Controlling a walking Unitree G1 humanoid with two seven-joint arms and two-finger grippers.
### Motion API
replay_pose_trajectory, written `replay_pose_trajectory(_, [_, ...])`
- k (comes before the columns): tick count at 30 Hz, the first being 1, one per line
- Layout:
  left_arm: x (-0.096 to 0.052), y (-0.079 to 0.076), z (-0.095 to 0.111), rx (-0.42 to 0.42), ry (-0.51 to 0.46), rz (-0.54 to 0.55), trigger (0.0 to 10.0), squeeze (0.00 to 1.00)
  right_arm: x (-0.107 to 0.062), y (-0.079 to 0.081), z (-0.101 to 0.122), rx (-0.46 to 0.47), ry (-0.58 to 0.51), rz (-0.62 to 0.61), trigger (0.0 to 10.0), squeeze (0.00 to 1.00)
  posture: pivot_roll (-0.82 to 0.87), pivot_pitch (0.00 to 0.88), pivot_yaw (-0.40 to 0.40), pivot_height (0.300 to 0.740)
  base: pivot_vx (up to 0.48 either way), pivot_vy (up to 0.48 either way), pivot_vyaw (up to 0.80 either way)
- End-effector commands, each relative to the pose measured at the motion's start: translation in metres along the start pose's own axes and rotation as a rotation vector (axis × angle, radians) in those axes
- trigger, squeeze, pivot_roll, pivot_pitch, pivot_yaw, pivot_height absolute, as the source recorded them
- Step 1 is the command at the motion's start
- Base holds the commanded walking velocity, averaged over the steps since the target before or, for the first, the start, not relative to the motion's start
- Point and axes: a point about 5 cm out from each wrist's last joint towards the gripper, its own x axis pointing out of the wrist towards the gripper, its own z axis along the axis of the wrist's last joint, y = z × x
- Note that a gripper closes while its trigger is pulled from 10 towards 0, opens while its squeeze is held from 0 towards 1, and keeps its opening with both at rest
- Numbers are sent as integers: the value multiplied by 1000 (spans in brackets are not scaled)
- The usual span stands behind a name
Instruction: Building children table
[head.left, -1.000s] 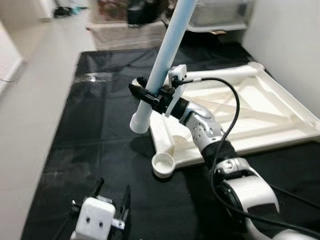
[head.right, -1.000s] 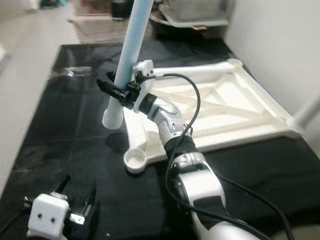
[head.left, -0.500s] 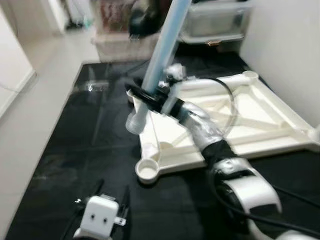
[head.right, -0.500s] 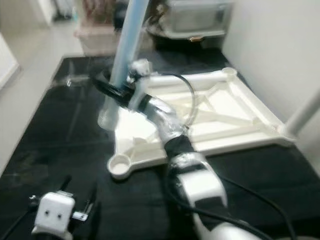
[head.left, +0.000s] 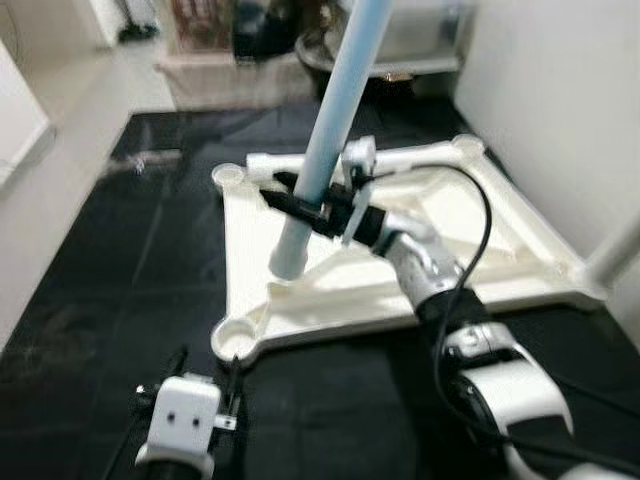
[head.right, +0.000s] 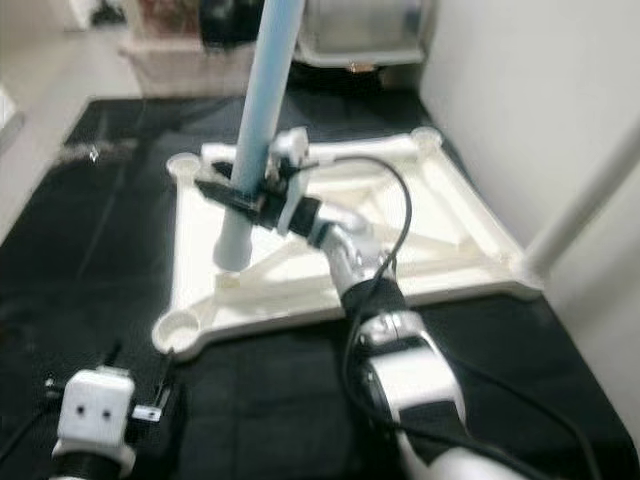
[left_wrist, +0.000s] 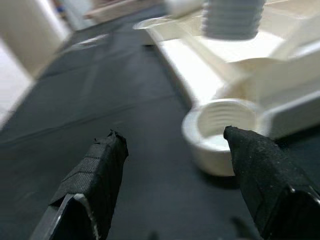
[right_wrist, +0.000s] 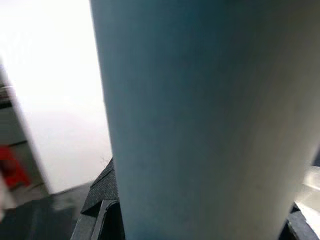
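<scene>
My right gripper (head.left: 305, 200) is shut on a light blue table leg (head.left: 335, 110) and holds it nearly upright, slightly tilted. The leg's ribbed lower end (head.left: 288, 262) hangs just above the left part of the white table top (head.left: 500, 250), which lies upside down on a black mat (head.left: 110, 270). A round corner socket (head.left: 232, 340) sits at the top's near left corner. My left gripper (head.left: 205, 365) is open, low over the mat just short of that socket (left_wrist: 225, 130). In the right wrist view the blue leg (right_wrist: 200, 115) sits against a black finger (right_wrist: 102, 200).
A white leg (head.right: 590, 195) rises from the table top's right corner beside the white wall (head.left: 560, 90). Another empty socket (head.left: 228, 176) is at the far left corner. Storage bins (head.left: 220, 70) stand beyond the mat. Pale floor (head.left: 50, 170) lies to the left.
The camera has shifted, so the table top sits more central. The blue leg's lower end, earlier over the mat left of the top's edge, now hangs over the top itself.
</scene>
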Motion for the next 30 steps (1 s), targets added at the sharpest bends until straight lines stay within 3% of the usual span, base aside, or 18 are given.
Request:
replay_pose_trajectory(1, [-2,0,-3,11,20,4,10000,0,8,5,5,-14,-14,35,10000,0,111,115,-40,740,0,0,800])
replay_pose_trajectory(15, [-3,-4,-3,6,19,-21,10000,0,5,3,9,-27,-24,28,10000,0,110,115,-35,740,0,0,800])
replay_pose_trajectory(22, [-5,-8,-3,-5,25,-48,10000,0,0,-1,8,-27,11,16,10000,0,110,128,-32,740,0,0,0])
replay_pose_trajectory(26, [-9,-17,-2,-30,32,-96,10000,0,-24,-18,19,18,26,17,10000,0,108,146,-25,740,0,0,-200])
replay_pose_trajectory(30, [-12,-20,-1,-39,37,-110,10000,0,-38,-23,23,31,44,38,10000,0,104,154,-20,740,0,0,-800])
